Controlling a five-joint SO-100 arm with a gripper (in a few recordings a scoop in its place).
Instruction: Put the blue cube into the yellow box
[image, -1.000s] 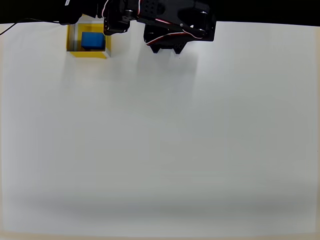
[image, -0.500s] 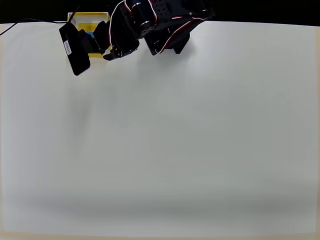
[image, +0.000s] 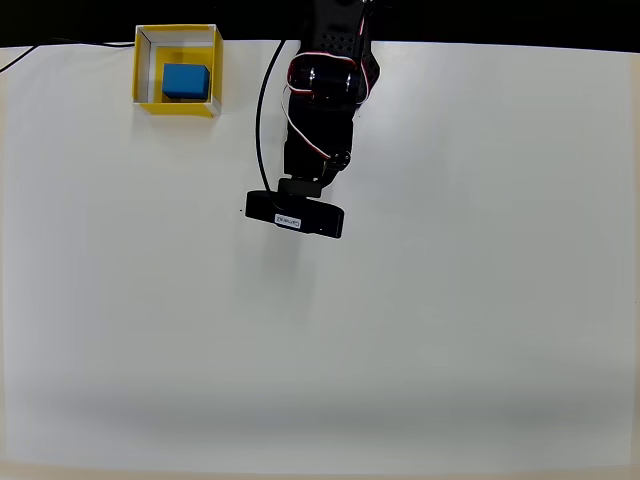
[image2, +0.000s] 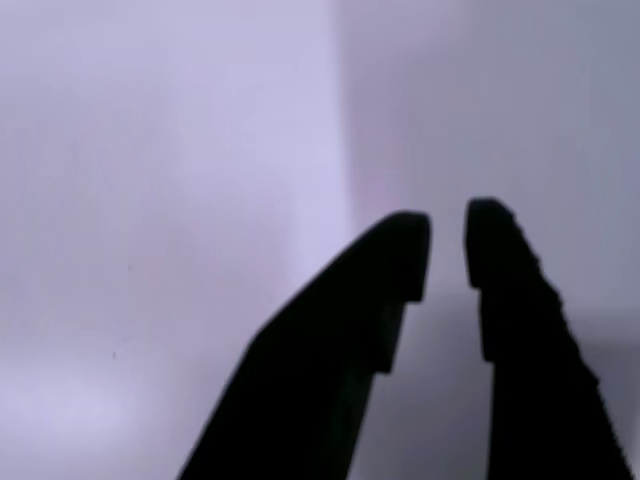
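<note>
We're looking down on the white table (image: 400, 330) and the blue cube (image: 186, 81) is sitting inside the yellow box (image: 146, 97), up in the top-left corner of the overhead view, so we judge the placing done. The cube rests on the box's yellow floor, closer to the right wall than the left, with a strip of yellow showing on its left side.

The gripper (image2: 446, 250) is well apart from the box, out over bare table near the top centre of the overhead view. In the wrist view we see two dark fingers (image2: 500, 300) with only a thin slit of light between the tips, nearly together, and nothing held between them.

If we had to take that cube again, here's our read: it looks like a small solid block, rigid, probably light, with plain matte faces that should give the pads decent friction. Nothing about it looks fragile. We'd go for two opposite side faces, squarely across the middle, coming straight down, since the thin box walls crowd it, especially on the right.

As for looks: bright blue, flat-topped, sharp-edged, slightly wider than tall from above, filling roughly half the box's width. The box is square and open-topped, with pale-edged thin walls.
</note>
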